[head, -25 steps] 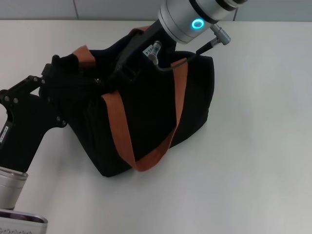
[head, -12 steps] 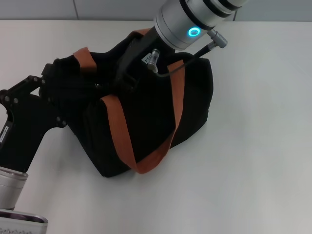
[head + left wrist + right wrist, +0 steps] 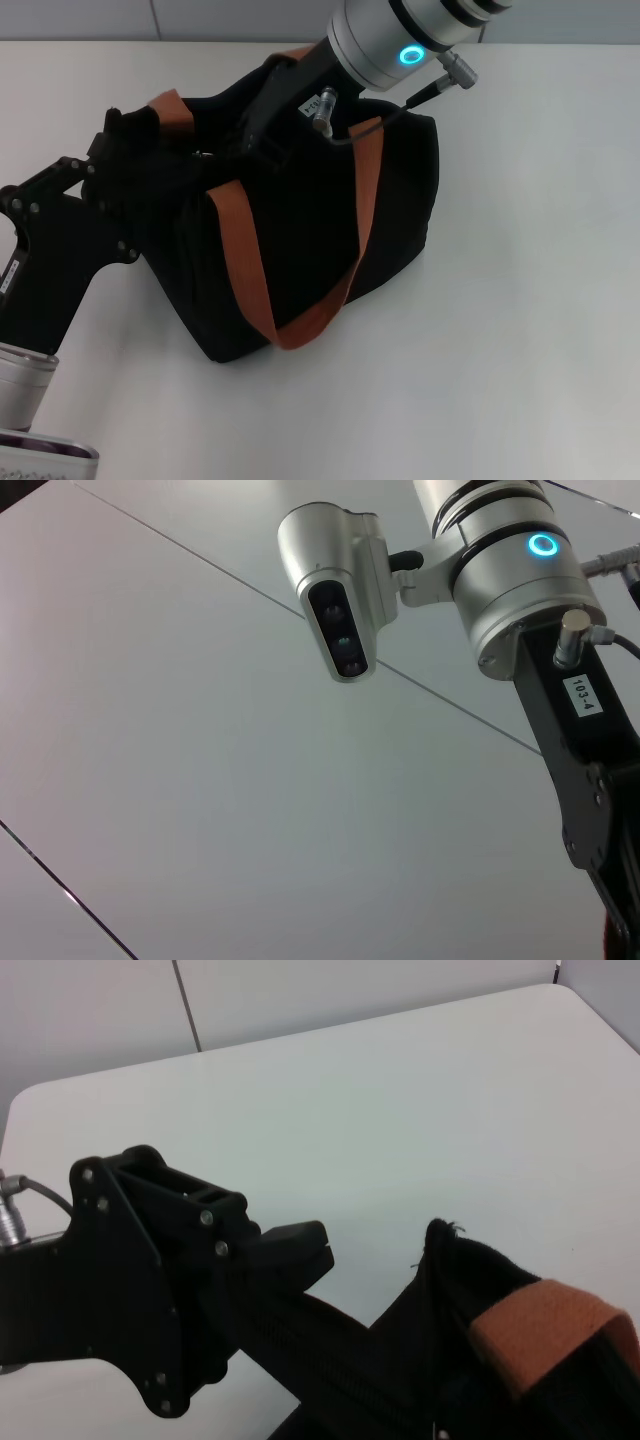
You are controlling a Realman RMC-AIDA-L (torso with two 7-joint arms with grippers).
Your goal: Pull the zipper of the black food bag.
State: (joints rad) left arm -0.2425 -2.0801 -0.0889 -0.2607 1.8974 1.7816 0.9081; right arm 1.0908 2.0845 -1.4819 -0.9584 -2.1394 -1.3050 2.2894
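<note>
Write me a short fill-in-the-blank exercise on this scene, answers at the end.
1. The bag is the colour ____.
2. Its strap handles are orange-____.
3. The left gripper holds the bag's end on the robot's ____ side.
4. The right gripper reaches onto the bag's ____ face.

Answers: black; brown; left; upper

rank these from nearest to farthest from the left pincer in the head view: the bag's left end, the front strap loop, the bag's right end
From the left pincer, at the left end of the black food bag:
1. The bag's left end, right at the pincer.
2. The front strap loop, hanging down the bag's front face, toward the middle.
3. The bag's right end, on the far side, below the right arm.
</note>
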